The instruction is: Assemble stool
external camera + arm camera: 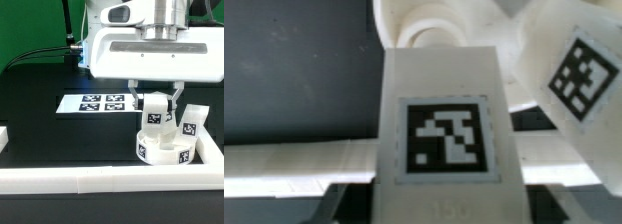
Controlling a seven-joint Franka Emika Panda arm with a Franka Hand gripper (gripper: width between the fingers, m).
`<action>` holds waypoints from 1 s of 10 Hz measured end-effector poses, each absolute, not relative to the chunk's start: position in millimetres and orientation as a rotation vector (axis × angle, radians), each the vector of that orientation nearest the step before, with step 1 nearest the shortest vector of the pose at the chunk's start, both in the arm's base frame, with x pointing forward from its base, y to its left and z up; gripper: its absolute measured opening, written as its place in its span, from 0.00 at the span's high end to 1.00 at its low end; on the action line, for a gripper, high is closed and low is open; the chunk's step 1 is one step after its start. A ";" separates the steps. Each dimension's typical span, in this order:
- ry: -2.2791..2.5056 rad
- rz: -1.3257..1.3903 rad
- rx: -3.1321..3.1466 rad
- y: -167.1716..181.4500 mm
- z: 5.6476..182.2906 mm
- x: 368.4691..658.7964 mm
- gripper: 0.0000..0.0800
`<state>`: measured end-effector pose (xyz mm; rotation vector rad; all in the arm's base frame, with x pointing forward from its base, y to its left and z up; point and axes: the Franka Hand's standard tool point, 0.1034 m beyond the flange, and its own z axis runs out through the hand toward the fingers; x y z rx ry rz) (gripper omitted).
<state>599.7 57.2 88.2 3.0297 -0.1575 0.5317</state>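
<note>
One leg block (155,113) clamped btwn fingers (139,97), above seat (165,146).

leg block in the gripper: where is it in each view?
Exterior view: the held leg block stands upright between the gripper fingers, just above the round seat, right of centre.
Wrist view: the held leg block fills the centre, tag facing the camera.
Shared landmark: the round seat beyond the block.

The leg block (441,140) in the end effector (158,108) looks like smooth matt white plastic; the seat (162,147) below seems alike. The bench (40,110) beneath is matt black.
</note>
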 end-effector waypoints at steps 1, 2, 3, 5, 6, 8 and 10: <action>-0.155 0.525 3.029 57.5 85.4 598.6 0.58; -0.152 0.518 3.028 58.1 82.5 597.3 0.58; -0.150 0.513 3.027 58.0 79.8 596.2 0.58; -0.146 0.542 3.020 60.5 73.9 595.5 0.58; -0.157 0.600 3.014 63.0 74.0 595.5 0.58; -0.155 0.636 3.003 63.7 74.5 595.5 0.58; -0.155 0.635 3.003 63.8 74.3 595.4 0.35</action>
